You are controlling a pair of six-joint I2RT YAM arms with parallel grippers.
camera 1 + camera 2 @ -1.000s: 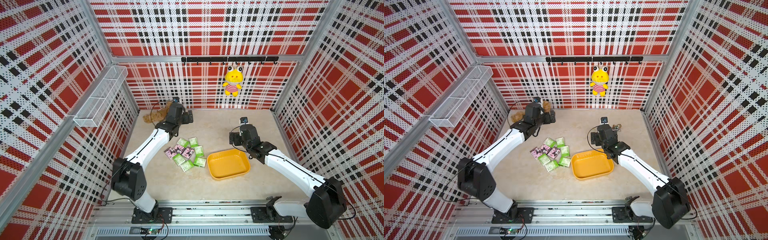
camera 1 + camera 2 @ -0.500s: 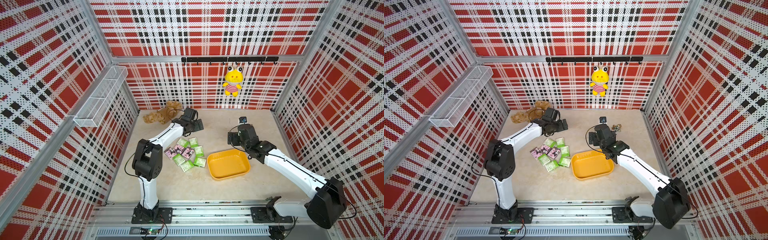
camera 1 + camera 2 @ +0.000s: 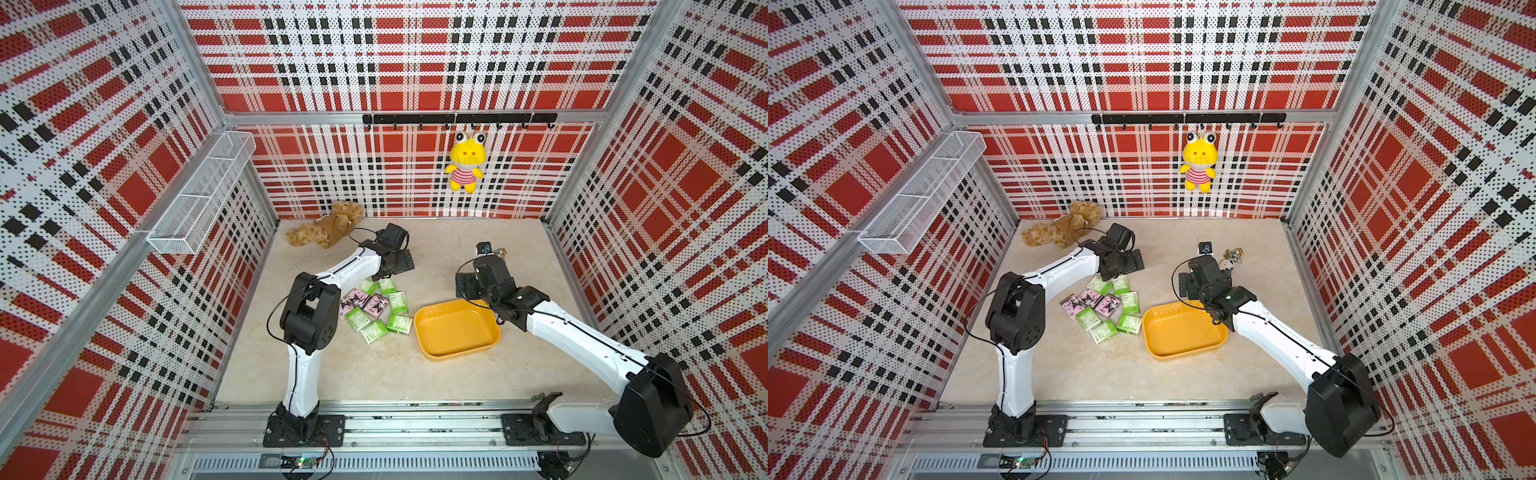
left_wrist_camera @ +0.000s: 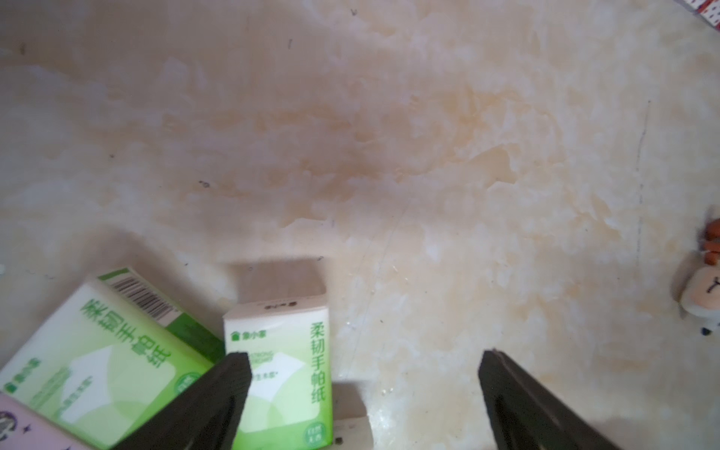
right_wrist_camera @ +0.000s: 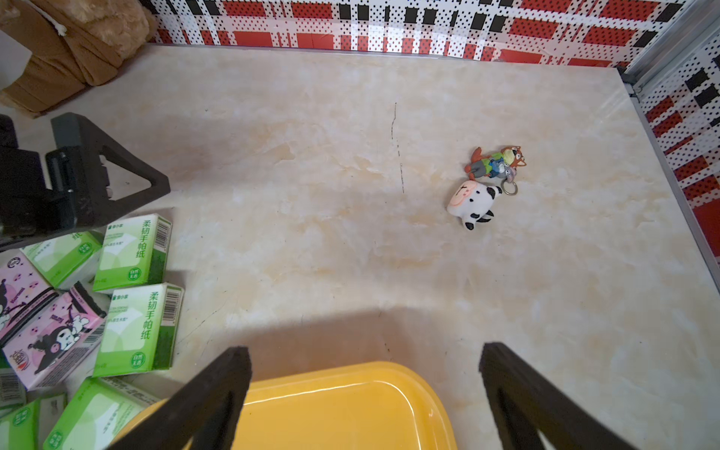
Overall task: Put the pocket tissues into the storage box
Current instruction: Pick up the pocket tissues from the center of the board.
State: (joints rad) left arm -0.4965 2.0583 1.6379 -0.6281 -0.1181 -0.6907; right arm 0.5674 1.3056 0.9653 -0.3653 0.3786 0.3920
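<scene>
The pocket tissues [image 3: 374,307] [image 3: 1106,305] lie in a loose cluster of green-and-white and pink packs on the table, left of the storage box [image 3: 457,332] [image 3: 1183,332], a shallow yellow tray with nothing in it. My left gripper [image 3: 400,262] [image 4: 362,358] hangs open over the far edge of the cluster. In the left wrist view two green packs lie by the left finger, the nearer one reaching partly between the fingertips, with bare table in the rest of the gap. My right gripper [image 3: 464,286] [image 5: 364,354] is open above the far rim of the box [image 5: 343,409] and holds nothing.
A brown plush toy [image 3: 328,226] lies in the back left corner. A yellow frog plush [image 3: 465,162] hangs from the hook rail on the back wall. A white wire basket [image 3: 203,195] is on the left wall. Two keychain toys [image 5: 473,204] lie at the back right.
My left arm has swung from the back left corner to the far edge of the tissue cluster, its elbow folding upward. My right gripper has shifted slightly. Both stay open.
</scene>
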